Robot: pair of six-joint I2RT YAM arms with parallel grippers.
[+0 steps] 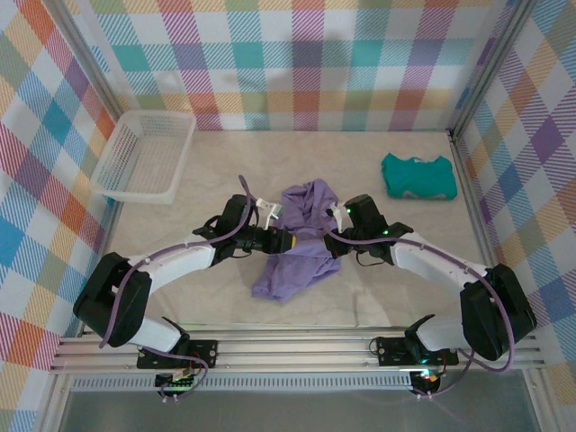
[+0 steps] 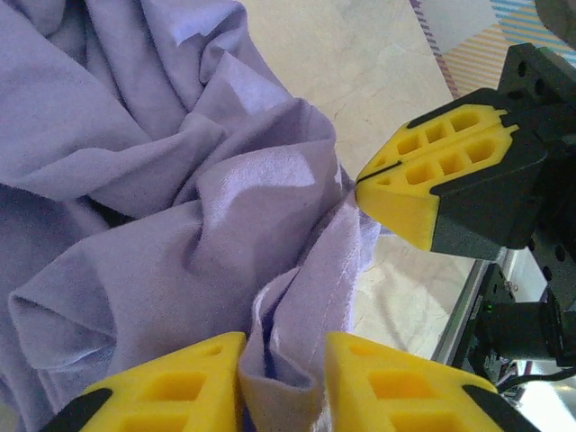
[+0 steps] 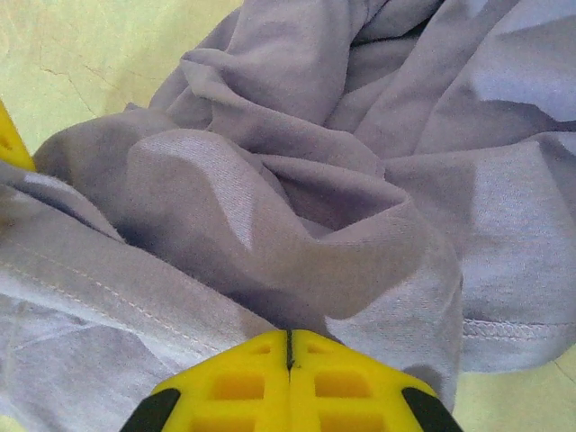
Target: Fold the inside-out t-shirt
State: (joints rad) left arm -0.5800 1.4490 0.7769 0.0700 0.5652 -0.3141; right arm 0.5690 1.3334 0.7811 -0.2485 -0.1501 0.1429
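We found the desk (image 1: 405, 297) carrying the whole job, with the inside-out t-shirt (image 1: 283, 274) lying near its middle, between the two arms and just ahead of their wrists. We judged the task to be at an early stage. The shirt was a crumpled, bunched heap, no flat panel had been laid out and no fold was in place, so spreading, smoothing and every fold remained. Exposed stitching along one edge, seen from the right wrist, agreed with the garment being inside out. The long axis of the heap ran roughly from the far side of the desk toward the near side, leaning to the near left, with a raised lobe at the far end and a flatter one at the near end. We could not tell which end held the collar. A white basket (image 1: 135, 194) stood at the far left, well apart, and a smaller folded teal garment (image 1: 418, 175) lay at the far right. The left gripper (image 2: 283, 351) had its jaws closed on an upright fold of the shirt, with fabric filling the gap between them. The right gripper (image 3: 288, 337) had its jaws pressed fully together, and a thin edge of the shirt appeared to be pinched at their tip.
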